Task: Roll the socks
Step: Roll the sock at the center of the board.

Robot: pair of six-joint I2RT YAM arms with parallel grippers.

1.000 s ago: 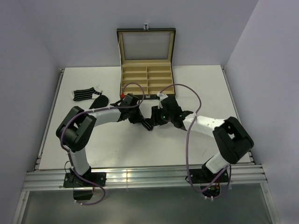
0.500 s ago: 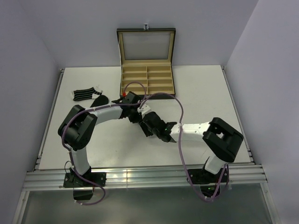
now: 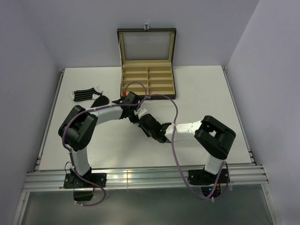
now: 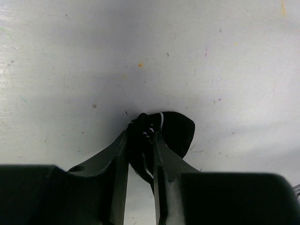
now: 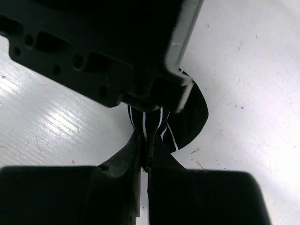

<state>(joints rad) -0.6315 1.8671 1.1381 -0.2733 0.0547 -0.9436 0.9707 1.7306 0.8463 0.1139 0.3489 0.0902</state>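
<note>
Table (image 3: 206,93) w/ box (image 3: 147,75) at the back. Two spare socks (image 3: 86,94) lie far left. L gripper (image 4: 143,136) and R gripper (image 5: 145,152) both pinch one striped sock (image 5: 190,117) mid-table, jaws nearly closed. It's soft, light, floppy fabric, prob. partly rolled. Best gripped across bunched layers, not a loose edge.

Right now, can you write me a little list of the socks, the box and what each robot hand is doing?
held sock: black fabric sock with thin white stripes, bunched, pinched by both grippers
left gripper: shut on the held sock
right gripper: shut on the same sock
loose socks: striped sock and plain black sock, lying on the left of the white table
box: black compartmented box with tan lining, lid open, at the far edge
</note>
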